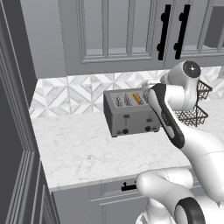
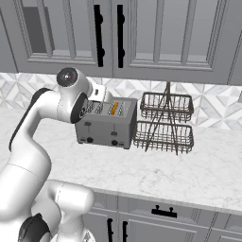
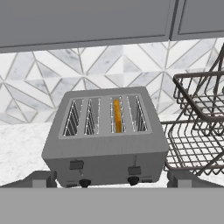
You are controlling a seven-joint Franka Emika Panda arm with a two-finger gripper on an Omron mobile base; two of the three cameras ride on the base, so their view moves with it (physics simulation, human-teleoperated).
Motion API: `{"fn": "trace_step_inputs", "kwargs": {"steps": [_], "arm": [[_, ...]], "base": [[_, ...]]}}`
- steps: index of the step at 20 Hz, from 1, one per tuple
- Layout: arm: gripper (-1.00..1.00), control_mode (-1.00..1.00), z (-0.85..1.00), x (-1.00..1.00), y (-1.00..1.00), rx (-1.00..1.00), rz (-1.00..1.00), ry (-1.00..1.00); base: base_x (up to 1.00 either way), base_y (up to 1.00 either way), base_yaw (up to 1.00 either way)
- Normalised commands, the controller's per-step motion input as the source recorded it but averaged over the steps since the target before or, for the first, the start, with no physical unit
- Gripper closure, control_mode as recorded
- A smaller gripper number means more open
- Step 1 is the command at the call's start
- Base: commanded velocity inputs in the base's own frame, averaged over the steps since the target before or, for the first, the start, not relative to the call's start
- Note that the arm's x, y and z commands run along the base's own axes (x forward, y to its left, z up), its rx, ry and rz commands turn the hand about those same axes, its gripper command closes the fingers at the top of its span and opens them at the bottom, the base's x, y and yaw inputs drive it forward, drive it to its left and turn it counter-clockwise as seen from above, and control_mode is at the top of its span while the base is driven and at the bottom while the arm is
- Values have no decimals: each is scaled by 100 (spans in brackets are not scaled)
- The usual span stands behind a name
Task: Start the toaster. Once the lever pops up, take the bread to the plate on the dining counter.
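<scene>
Hand view: the toaster, a boxy grey metal four-slot unit, sits at frame centre on the white marble surface, its two black levers and two black knobs facing the camera. The bread, a thin orange-tan slice seen edge-on, stands in the third slot from the left, apparently above the right lever. The gripper hovers in front of the toaster, just clear of it, with its jaws wide apart and nothing between them. A two-tier wire basket rack stands just beside the toaster at frame right. Likely risks: pressing the left lever would probably start the empty slots, a fingertip could slip off the small lever, and the wrist might snag the rack.
</scene>
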Motion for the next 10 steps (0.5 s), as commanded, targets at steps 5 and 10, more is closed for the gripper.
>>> {"fn": "trace_step_inputs", "kwargs": {"steps": [5, 10], "arm": [[-100, -100, 0, 0, 0, 0, 0, 0], [-100, -100, 0, 0, 0, 0, 0, 0]], "base": [[0, 0, 0], [0, 0, 0]]}}
